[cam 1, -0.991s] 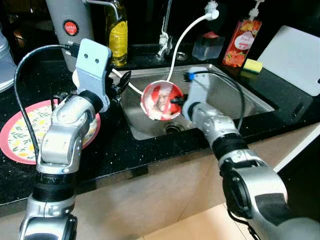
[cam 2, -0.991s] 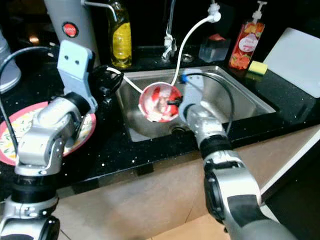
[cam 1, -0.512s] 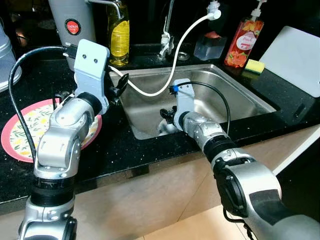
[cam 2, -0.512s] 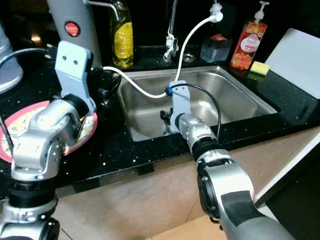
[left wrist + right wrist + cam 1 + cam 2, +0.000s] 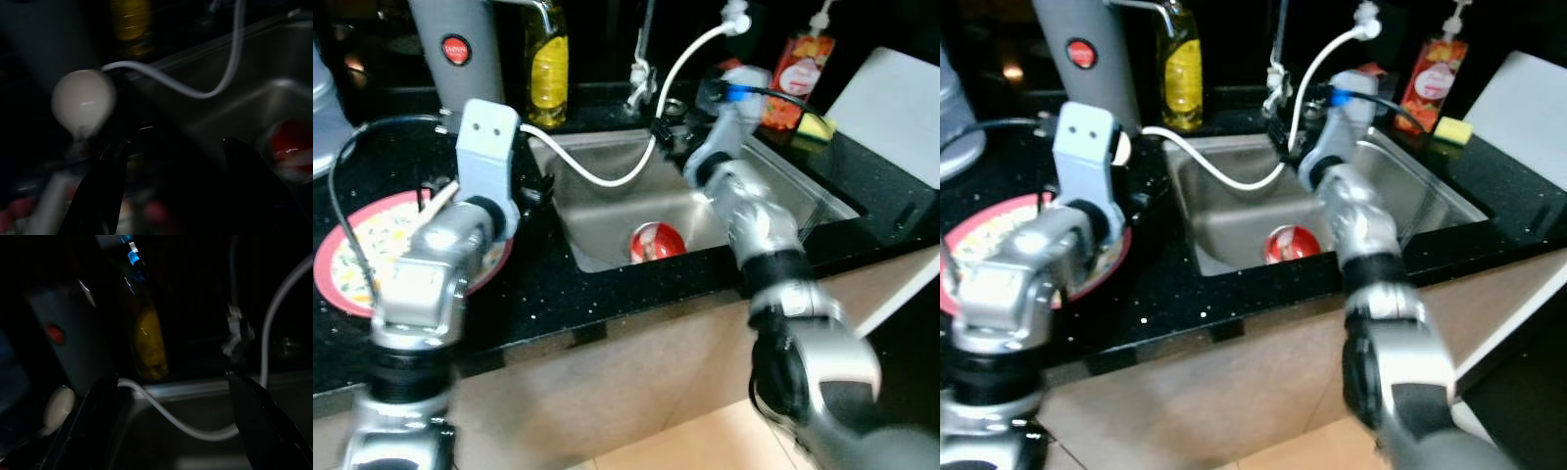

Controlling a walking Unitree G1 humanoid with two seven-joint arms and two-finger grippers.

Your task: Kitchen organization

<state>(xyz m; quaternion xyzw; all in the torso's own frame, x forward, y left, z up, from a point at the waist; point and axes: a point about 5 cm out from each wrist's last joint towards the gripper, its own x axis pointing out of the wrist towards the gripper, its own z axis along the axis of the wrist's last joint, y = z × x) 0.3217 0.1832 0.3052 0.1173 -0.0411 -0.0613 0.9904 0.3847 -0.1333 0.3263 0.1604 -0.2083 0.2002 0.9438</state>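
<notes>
A red-and-white bowl [image 5: 657, 242] lies on the floor of the steel sink [image 5: 597, 220], near its front wall. My right gripper [image 5: 666, 133] hangs open above the back of the sink, close to the faucet [image 5: 639, 70] and the white hose [image 5: 607, 181]; in the right wrist view its fingers [image 5: 93, 416] stand wide apart with nothing between them. My left gripper [image 5: 536, 186] is open over the counter at the sink's left rim, beside a pink floral plate [image 5: 352, 264]. A white spoon sits just beyond its fingers [image 5: 105, 181].
Along the back of the black counter stand a grey thermos [image 5: 460, 49], a yellow oil bottle [image 5: 545, 64] and a red soap dispenser [image 5: 795, 69]. A yellow sponge [image 5: 816, 125] and a white cutting board [image 5: 891, 108] lie right of the sink.
My right gripper carried the bowl down into the sink, let it go, then rose toward the faucet. The left arm has sunk a little and opened its gripper wider.
</notes>
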